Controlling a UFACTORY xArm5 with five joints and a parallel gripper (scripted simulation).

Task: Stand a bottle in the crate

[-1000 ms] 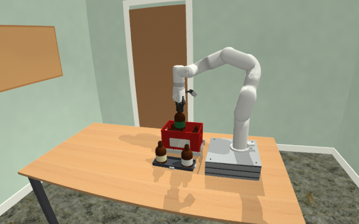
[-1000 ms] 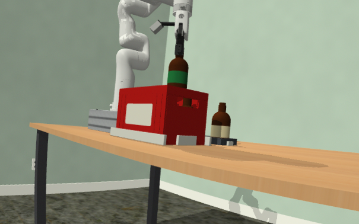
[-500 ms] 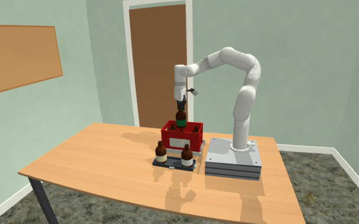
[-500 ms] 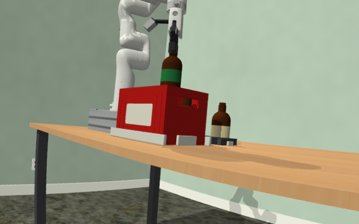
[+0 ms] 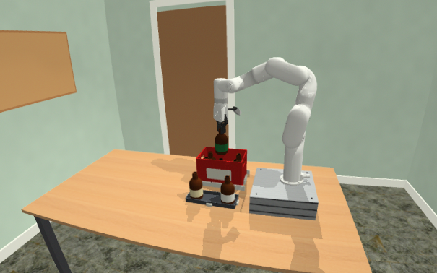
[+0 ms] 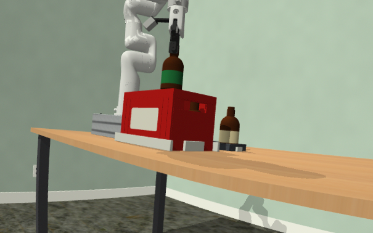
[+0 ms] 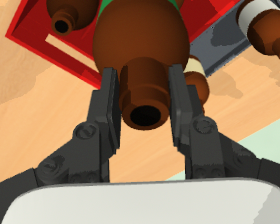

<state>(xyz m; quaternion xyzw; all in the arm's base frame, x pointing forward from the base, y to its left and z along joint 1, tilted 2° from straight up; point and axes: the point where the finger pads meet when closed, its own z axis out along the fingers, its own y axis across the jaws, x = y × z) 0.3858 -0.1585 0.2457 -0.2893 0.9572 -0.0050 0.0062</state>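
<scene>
On the table (image 5: 127, 195), two cream-banded bottles (image 5: 196, 186) stand on the dark tray (image 5: 211, 199), near the red crate (image 5: 222, 170). Further right, the tool (image 5: 222, 127) is clamped on the neck of the green-banded bottle (image 5: 222, 144), which hangs upright over a far cell. It looks rigid, smooth and breakable; the neck, below the lip, seems the safest hold.

On my counter (image 5: 127, 202) the crate (image 5: 221, 172) sits left of the arm's base (image 5: 264, 202), the tray (image 5: 211, 199) with two bottles (image 5: 196, 185) before it, my pincer (image 5: 222, 127) holding a bottle (image 5: 221, 144) above the crate.
</scene>
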